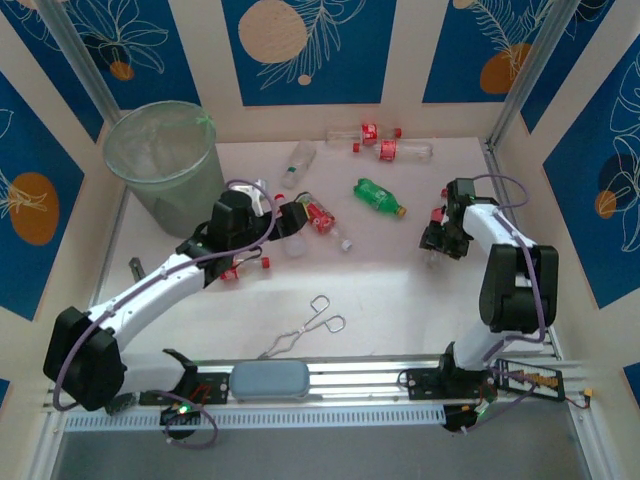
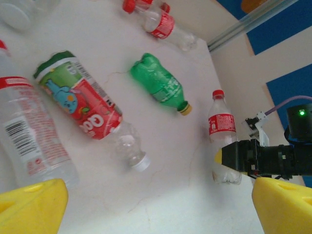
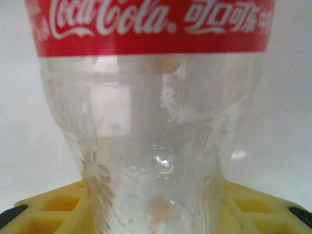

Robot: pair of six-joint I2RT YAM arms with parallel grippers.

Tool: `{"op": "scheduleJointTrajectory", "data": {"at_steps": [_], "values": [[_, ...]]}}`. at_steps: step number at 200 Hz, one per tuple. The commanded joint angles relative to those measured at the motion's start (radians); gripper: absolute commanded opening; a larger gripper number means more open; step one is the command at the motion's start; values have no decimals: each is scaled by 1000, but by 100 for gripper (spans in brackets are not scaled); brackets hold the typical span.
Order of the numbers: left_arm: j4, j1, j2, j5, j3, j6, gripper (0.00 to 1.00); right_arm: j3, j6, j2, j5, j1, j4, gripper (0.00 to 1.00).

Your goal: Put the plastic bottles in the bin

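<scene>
Several bottles, overhead view: plastic bottles lie scattered on the table to the right of the bin. I cannot tell through its cloudy wall whether any are inside.
Right arm, overhead view: the right gripper is far right of the bin, at a red-capped Coca-Cola bottle.
Left arm, overhead view: the left gripper is just right of the bin, among the nearer bottles.
Left wrist view: the yellow fingers are spread wide with nothing between them, so this gripper is released. A green bottle lies beyond, and the right gripper is at the Coca-Cola bottle's base.
Right wrist view: the bottle's clear lower body, below the red label, sits between the yellow fingers. I cannot tell whether they are pressing it yet.
Step in hand: probably securing this bottle before lifting it.
Doing it well: squeeze the ribbed body squarely, since thin plastic likely flexes. Lift it clear of the table before travelling.
Carry: this bottle is the farthest from the bin, so the path should lead to the left gripper, to hand it over. Release it only once the left gripper holds it.
</scene>
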Motion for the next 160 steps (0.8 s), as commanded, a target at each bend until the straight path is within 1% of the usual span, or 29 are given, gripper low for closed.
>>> {"op": "scheduleJointTrajectory", "data": {"at_steps": [1,12,30,39,53,61,81,96,111,138,160], "values": [[93,-15,42,74,30,-47,97,18,-23,-104,-172,2,-39,49],[145,-21,75,112,38,-71,98,14,-42,-148,-292,15,-26,49],[268,-59,167,139,73,-126,99,-12,-113,-213,-604,52,37,49],[327,-80,221,155,102,-156,100,-27,-128,-239,-677,81,74,49],[423,-108,286,156,129,-196,100,-33,-152,-276,-711,139,104,48],[451,-117,315,169,146,-213,100,-34,-159,-289,-734,163,114,47],[455,-132,370,201,193,-229,100,-42,-167,-299,-813,200,135,47],[444,-147,392,197,207,-228,100,-53,-159,-297,-850,222,158,47],[490,-155,401,191,193,-243,100,-50,-160,-278,-871,243,162,47],[518,-161,411,184,185,-253,100,-42,-172,-239,-877,293,168,47],[519,-165,422,186,188,-256,97,-45,-156,-219,-894,318,198,47]]}}
